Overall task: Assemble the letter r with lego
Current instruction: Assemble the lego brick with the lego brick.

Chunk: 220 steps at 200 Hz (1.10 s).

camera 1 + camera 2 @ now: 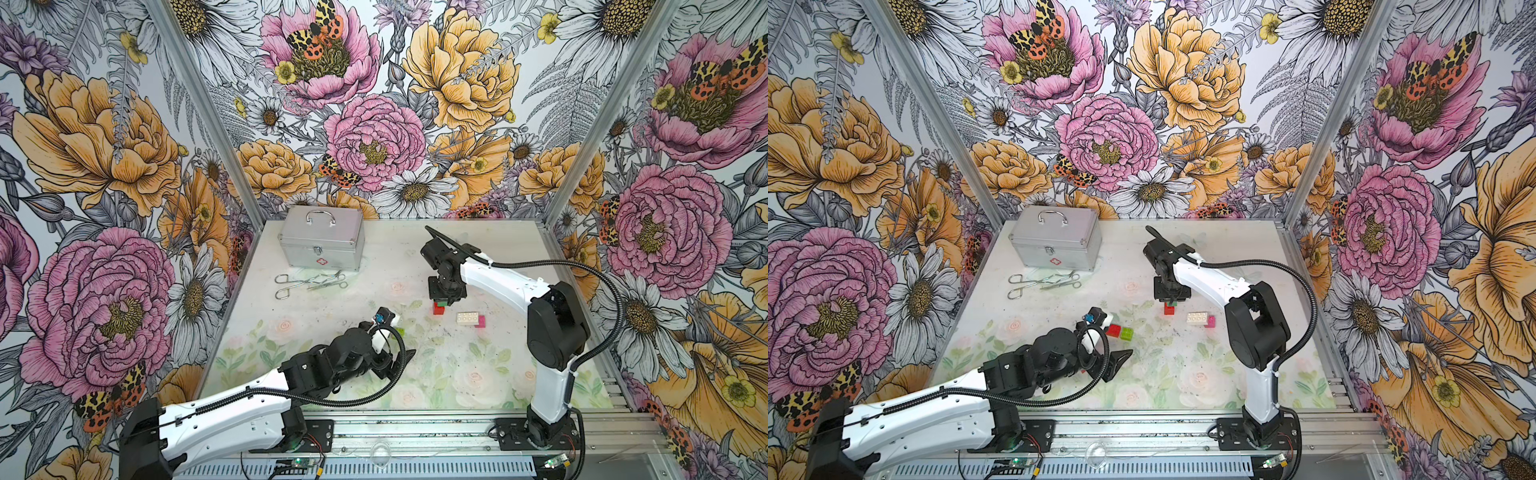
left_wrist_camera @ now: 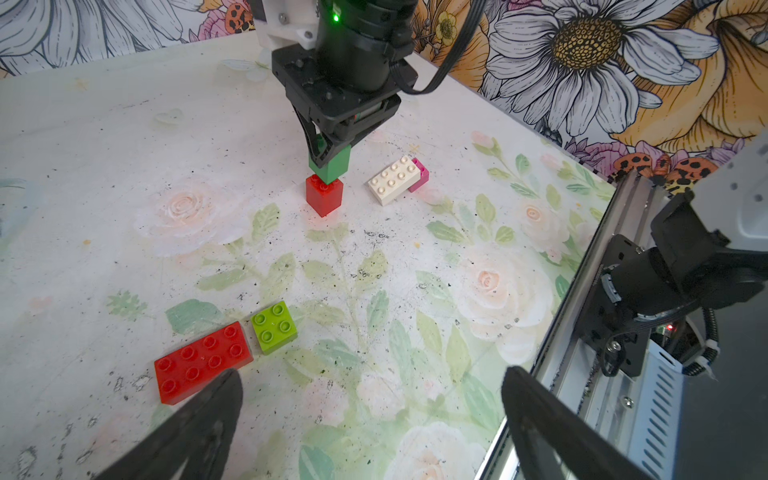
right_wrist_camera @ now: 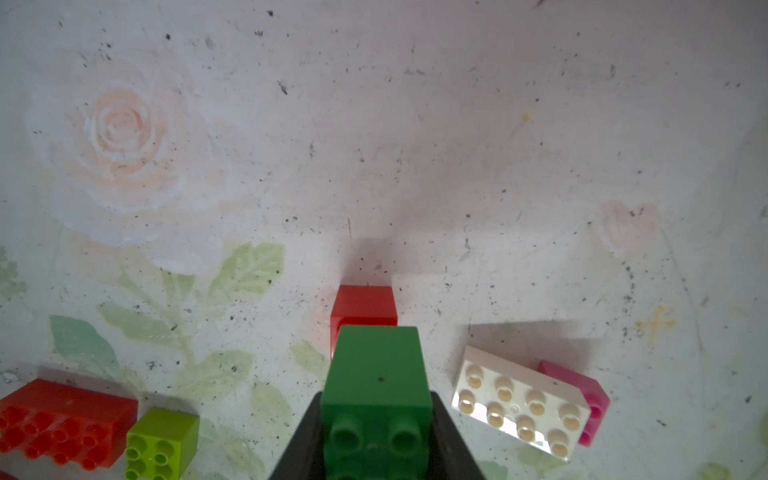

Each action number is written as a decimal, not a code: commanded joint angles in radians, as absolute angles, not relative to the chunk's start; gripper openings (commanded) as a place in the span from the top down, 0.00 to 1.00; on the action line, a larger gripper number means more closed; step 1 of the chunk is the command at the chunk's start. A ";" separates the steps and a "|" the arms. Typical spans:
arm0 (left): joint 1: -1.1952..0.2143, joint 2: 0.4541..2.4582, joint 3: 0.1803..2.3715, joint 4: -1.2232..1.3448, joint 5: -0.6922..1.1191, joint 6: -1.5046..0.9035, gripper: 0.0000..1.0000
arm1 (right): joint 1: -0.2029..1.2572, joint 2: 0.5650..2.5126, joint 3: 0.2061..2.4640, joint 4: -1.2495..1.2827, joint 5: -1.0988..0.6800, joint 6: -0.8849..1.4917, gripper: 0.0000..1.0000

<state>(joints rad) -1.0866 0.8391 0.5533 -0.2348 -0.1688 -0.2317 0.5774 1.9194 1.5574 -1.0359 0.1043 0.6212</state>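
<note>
The right tool (image 2: 330, 160) squeezed the dark green plastic brick (image 3: 376, 374) tight, holding it on top of the small red square brick (image 2: 324, 195) on the worktop (image 1: 457, 365), likely to build the letter's stem. The left tool (image 2: 371, 374) hung wide open and empty, well away from that red brick.

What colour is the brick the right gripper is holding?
Dark green; the small studded plastic brick shows best in the right wrist view.

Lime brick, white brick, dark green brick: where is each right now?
lime brick (image 2: 272, 323), left wrist view, middle of its studded top.
white brick (image 2: 395, 177), left wrist view, middle of its studded top.
dark green brick (image 2: 337, 165), left wrist view, on its visible side face.
</note>
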 commanded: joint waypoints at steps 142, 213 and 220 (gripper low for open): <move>-1.052 0.827 0.528 -0.218 -0.137 -0.228 0.01 | 0.577 1.947 1.546 -0.989 0.089 0.652 0.74; -1.040 0.841 0.531 -0.209 -0.120 -0.228 0.01 | 0.577 1.944 1.509 -0.979 0.061 0.666 0.74; -1.040 0.842 0.532 -0.211 -0.119 -0.227 0.01 | 0.577 1.940 1.504 -0.977 0.064 0.667 0.74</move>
